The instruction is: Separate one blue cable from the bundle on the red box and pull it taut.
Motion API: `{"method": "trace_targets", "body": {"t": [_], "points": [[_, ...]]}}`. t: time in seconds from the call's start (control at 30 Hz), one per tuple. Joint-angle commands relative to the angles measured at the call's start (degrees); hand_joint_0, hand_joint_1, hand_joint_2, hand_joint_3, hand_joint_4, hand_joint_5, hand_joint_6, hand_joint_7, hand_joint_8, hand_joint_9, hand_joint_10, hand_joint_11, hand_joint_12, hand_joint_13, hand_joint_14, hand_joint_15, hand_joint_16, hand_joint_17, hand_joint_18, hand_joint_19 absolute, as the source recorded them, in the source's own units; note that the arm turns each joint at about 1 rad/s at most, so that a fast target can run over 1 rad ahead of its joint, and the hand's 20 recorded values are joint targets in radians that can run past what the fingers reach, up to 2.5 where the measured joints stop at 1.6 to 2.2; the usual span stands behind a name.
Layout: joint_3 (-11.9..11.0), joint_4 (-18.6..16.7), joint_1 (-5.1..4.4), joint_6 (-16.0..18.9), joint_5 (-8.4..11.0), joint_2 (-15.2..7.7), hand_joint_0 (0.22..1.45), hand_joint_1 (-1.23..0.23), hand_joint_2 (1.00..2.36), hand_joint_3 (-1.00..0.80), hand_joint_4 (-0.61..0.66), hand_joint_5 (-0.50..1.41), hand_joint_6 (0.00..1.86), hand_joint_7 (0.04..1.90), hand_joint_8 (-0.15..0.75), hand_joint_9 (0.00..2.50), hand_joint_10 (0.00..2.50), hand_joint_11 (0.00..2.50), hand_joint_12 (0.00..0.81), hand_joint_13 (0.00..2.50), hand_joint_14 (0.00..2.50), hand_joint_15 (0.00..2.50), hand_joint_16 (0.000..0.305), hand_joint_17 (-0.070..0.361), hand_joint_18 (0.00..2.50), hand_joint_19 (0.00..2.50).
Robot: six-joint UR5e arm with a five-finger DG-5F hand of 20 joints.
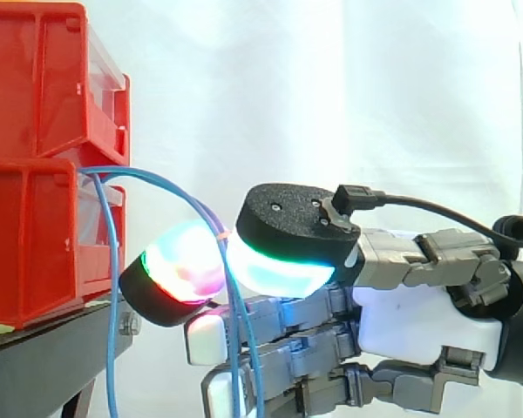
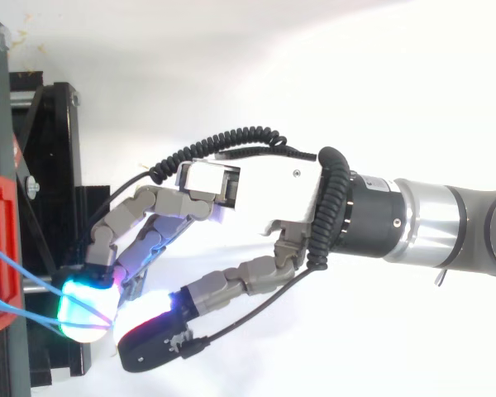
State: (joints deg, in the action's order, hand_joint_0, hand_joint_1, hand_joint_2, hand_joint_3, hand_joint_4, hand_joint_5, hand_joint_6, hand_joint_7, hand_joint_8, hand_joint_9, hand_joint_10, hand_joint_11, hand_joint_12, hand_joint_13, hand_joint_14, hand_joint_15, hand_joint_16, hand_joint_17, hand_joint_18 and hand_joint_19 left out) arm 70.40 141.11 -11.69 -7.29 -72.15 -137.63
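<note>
Clearly the robot hand (image 1: 418, 313) reached toward the boxes, but whether it was clamped on anything I cannot tell. Two thin blue cable strands (image 1: 234, 331) ran down just across its tip, touching it or nearly so. Further out from the hand they curved up in a loose arc to the stacked red plastic boxes (image 1: 35, 235). One more hanging blue cable (image 1: 112, 305) dropped straight down beside the black stand (image 1: 44, 348). I judge the cable light, soft and a little slippery. It would best be taken on the arc nearest the hand, one strand only, then drawn away from the boxes.
</note>
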Motion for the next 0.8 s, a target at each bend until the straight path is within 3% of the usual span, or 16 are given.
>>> {"method": "trace_targets", "body": {"t": [0.0,0.07,0.23,0.43,0.77], "points": [[0.0,0.0,0.0,0.0,-0.62,0.0,0.73,-0.86,1.01,-0.35,-0.11,-0.11,0.97,0.67,0.232,0.9,0.02,0.49,0.36,0.94,0.02,0.56,0.043,0.097,0.76,0.53],[0.0,0.0,0.09,0.0,-0.88,0.0,0.68,-0.85,1.0,-0.49,-0.06,-0.1,0.95,0.73,0.229,0.92,0.02,0.5,0.355,0.94,0.02,0.56,0.043,0.096,0.77,0.54],[0.0,0.2,0.17,0.1,-1.59,0.0,0.58,-0.73,1.0,-0.5,0.04,-0.08,0.92,0.73,0.227,0.99,0.02,0.49,0.362,0.96,0.02,0.57,0.043,0.098,0.78,0.56],[0.0,0.2,0.26,0.1,-2.46,0.0,0.55,-0.58,1.0,-0.5,0.05,-0.07,0.91,0.79,0.245,1.02,0.02,0.48,0.371,0.99,0.02,0.57,0.045,0.101,0.81,0.57],[0.0,0.3,0.35,0.0,-2.73,0.0,0.51,-0.53,1.0,-0.5,0.06,-0.07,0.9,0.78,0.256,1.03,0.02,0.48,0.387,1.01,0.02,0.58,0.048,0.109,0.83,0.57]]}}
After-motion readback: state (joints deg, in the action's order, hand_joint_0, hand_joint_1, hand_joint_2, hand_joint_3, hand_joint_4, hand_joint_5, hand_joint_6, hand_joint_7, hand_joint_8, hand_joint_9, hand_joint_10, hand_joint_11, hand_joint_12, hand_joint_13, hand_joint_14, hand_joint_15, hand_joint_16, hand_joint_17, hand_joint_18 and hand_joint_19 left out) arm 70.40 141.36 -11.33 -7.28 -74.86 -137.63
